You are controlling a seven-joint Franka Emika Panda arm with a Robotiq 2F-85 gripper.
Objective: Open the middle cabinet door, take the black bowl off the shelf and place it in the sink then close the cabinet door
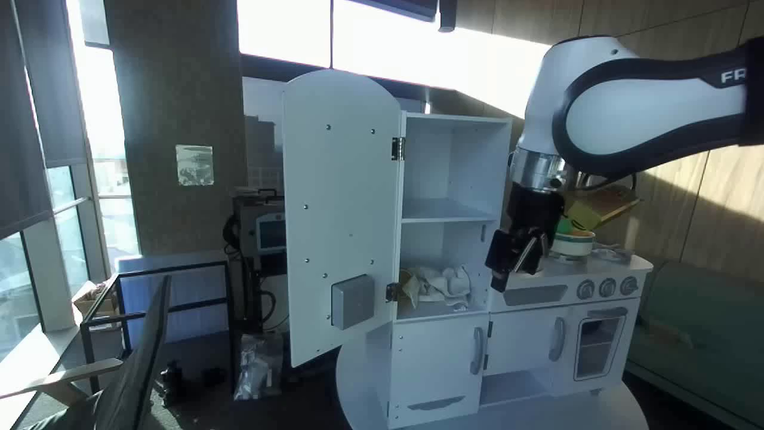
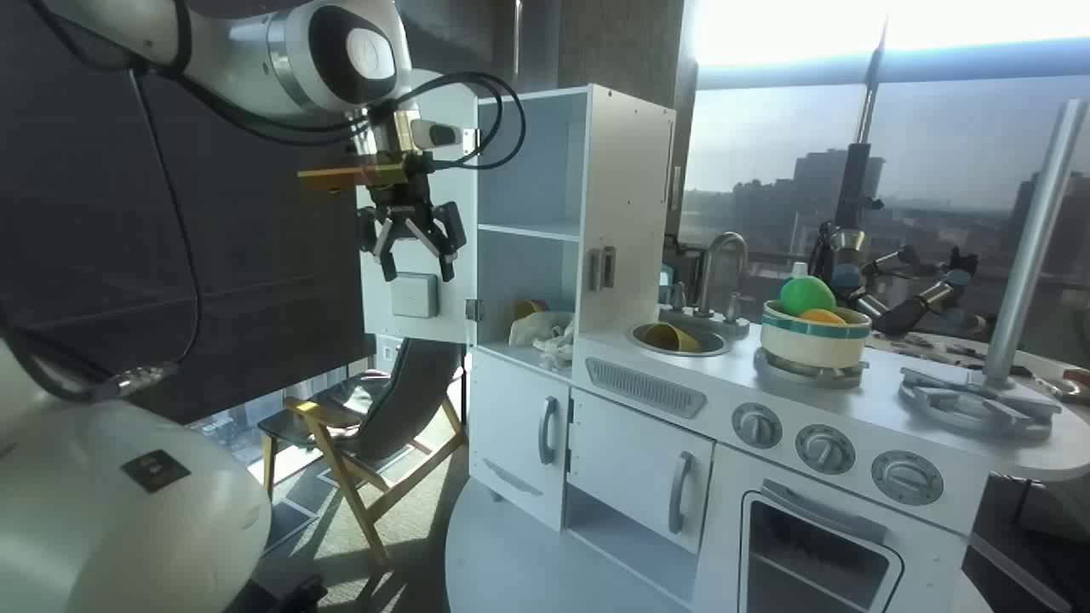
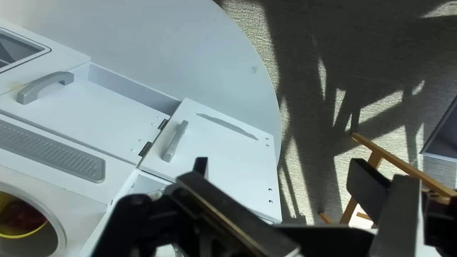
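Observation:
The middle cabinet door [image 1: 520, 340] is a small white door with a grey handle, between the lower-left door and the oven. It is shut in both exterior views [image 2: 634, 460] and in the wrist view [image 3: 82, 114]. No black bowl shows; it is hidden or out of view. The round sink [image 2: 719, 347] is set in the counter and holds a yellow cup or bowl [image 2: 671, 338]. The sink's rim [image 3: 61, 232] shows in the wrist view. My gripper [image 2: 418, 271] is open and empty, in the air before the tall cabinet; its fingers are apart in the wrist view [image 3: 280, 171].
The tall arched door [image 1: 343, 215] stands swung open. White bags [image 1: 444, 283] and a yellow container [image 2: 530, 308] lie on the tall cabinet's shelf. A pot [image 2: 816, 340] with toy food stands on the stove. A wooden chair [image 2: 400, 409] stands beside the kitchen.

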